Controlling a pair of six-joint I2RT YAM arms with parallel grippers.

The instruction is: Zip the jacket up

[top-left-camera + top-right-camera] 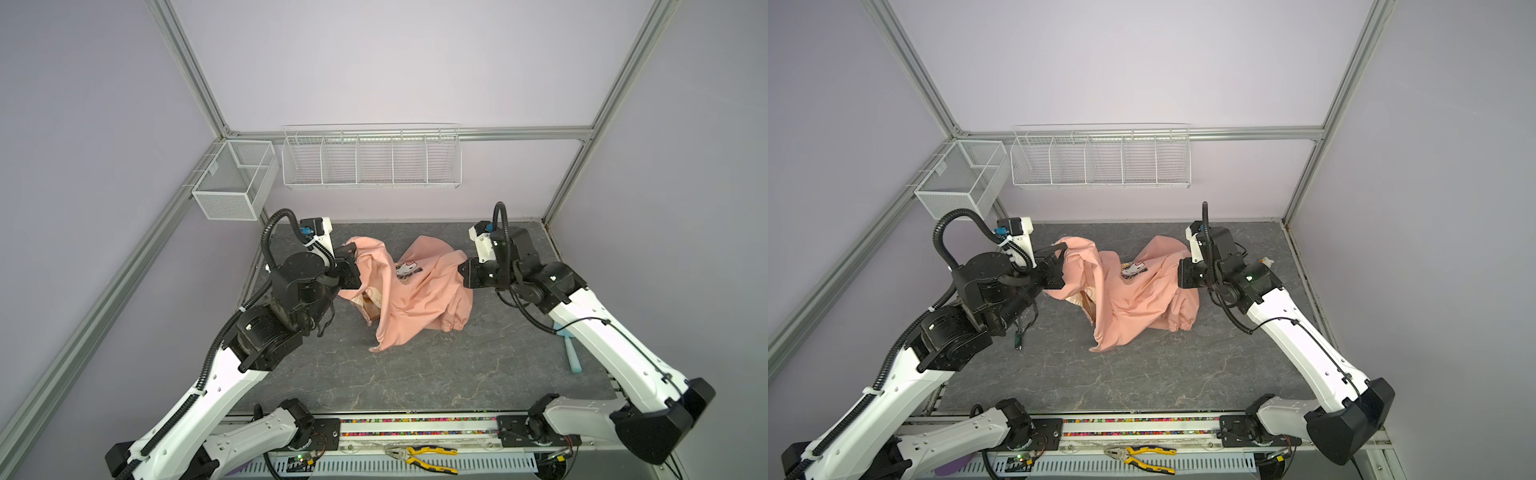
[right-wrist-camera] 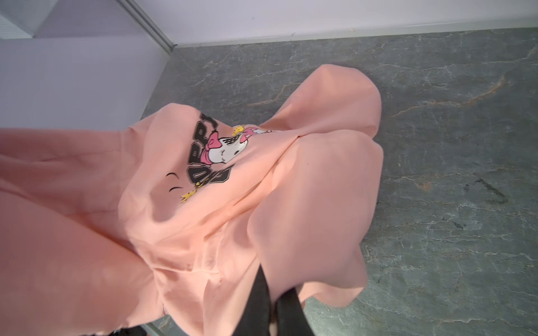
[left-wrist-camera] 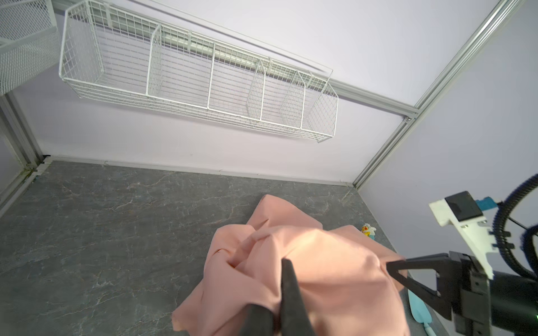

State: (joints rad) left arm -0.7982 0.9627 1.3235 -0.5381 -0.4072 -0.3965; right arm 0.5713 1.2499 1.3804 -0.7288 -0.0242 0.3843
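Over the table, left tool and right tool each clamp the crumpled jacket, zipper hidden in folds.

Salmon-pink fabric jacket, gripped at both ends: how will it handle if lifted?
Likely floppy: the salmon-pink fabric jacket sags in folds between its held ends. Probably light: thin cloth, bunching easily. Its trailing hem would likely drag across the grey marbled tabletop.

The jacket is salmon-pink and crumpled, its back turned up, showing a cartoon dog print and black letters; cream lining peeks out beneath; both ends are raised, the hem trailing onto the grey counter.
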